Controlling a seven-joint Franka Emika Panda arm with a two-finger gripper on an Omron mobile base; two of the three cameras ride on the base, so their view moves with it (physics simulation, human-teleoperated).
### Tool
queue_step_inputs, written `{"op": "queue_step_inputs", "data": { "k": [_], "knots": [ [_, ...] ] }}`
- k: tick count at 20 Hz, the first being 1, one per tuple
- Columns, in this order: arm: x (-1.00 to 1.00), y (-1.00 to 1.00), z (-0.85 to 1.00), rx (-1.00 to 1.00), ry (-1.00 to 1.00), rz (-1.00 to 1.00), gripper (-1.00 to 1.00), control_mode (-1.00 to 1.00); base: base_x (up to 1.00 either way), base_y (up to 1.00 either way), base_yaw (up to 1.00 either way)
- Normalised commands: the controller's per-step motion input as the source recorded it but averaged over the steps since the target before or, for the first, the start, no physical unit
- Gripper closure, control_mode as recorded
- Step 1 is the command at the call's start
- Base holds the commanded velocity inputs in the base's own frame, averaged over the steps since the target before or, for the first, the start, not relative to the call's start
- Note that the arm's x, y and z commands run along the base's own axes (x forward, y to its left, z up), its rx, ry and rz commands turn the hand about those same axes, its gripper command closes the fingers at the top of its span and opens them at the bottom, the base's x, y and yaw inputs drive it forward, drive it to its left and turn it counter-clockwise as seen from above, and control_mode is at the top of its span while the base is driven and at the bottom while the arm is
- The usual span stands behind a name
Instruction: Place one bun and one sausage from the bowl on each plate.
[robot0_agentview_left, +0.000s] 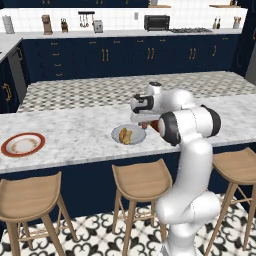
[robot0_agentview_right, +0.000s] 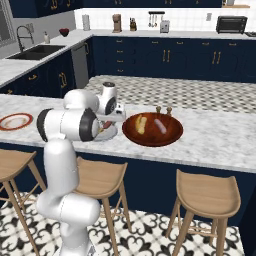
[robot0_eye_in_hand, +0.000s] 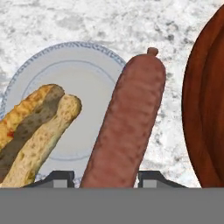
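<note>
jaws (robot0_eye_in_hand: 107, 181) held sausage (robot0_eye_in_hand: 127, 118) tight, over edge of grey plate (robot0_eye_in_hand: 83, 74). bun (robot0_eye_in_hand: 37, 131) lay on plate. bowl (robot0_eye_in_hand: 205, 100) just beside, on table (robot0_eye_in_hand: 109, 22).

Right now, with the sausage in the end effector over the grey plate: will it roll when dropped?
Probably. The sausage is a smooth round cylinder, so it may roll on the flat grey plate. It juts out straight, unsagging, so it looks stiff. The bun already on the plate could stop a roll that way; the rim looks too shallow to.
</note>
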Motion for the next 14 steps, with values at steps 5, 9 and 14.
{"op": "queue_step_inputs", "data": {
  "k": [5,9,14],
  "knots": [
    [0.41,0.38,-0.41,0.0,0.01,0.0,1.0,-1.0,0.0,0.0,0.0],
    [0.05,0.02,-0.42,0.0,0.01,0.0,1.0,-1.0,0.0,0.0,0.0],
    [0.0,0.0,-0.26,0.0,0.0,0.0,-1.0,-1.0,0.0,0.0,0.0]
  ]
}}
